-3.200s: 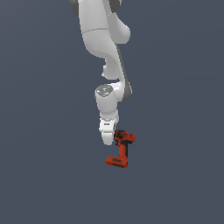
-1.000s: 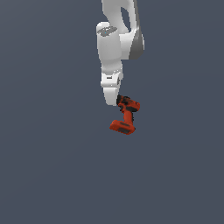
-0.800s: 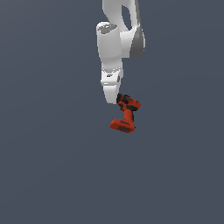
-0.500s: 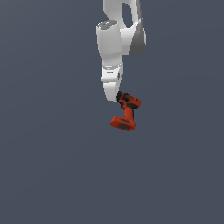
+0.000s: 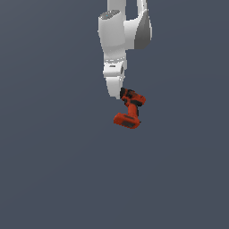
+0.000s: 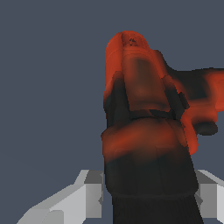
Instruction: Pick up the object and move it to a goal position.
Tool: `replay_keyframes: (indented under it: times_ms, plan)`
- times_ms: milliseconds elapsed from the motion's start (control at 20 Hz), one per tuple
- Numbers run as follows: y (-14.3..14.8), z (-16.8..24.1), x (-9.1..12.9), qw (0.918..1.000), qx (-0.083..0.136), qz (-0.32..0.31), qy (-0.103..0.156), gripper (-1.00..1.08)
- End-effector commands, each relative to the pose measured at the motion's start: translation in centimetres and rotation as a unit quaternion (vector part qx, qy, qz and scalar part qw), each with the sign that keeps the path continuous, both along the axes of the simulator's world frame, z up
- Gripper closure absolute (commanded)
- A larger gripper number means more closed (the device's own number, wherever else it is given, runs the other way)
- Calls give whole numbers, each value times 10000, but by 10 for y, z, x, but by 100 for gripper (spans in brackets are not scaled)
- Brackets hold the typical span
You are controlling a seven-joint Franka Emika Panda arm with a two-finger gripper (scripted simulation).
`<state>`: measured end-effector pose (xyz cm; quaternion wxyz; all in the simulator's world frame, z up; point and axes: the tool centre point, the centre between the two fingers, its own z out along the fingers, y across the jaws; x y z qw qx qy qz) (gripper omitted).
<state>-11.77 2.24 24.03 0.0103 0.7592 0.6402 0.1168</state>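
Note:
The red-orange power drill [image 5: 130, 108] hangs in the air under my white wrist in the exterior view, its flat battery base lowest and tilted. My gripper [image 5: 122, 93] is shut on the drill's black upper end; the fingers are mostly hidden behind the wrist and the drill. In the wrist view the drill [image 6: 144, 122] fills the middle of the picture, blurred and close, with its black part held between my two grey fingers [image 6: 74, 201].
Only a plain dark grey-blue background shows around the arm [image 5: 120, 36] in both views.
The arm has carried the drill upward and toward the exterior view's right. The drill stays gripped, with much the same tilt.

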Motion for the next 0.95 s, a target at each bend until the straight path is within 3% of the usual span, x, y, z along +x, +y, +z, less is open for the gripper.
replay_keyframes:
  times_ms: [0, 900]
  plan:
    - [0, 10, -1, 10000, -1, -2, -41, 108]
    - [-1, 30, -11, 10000, -17, -18, -14, 108]
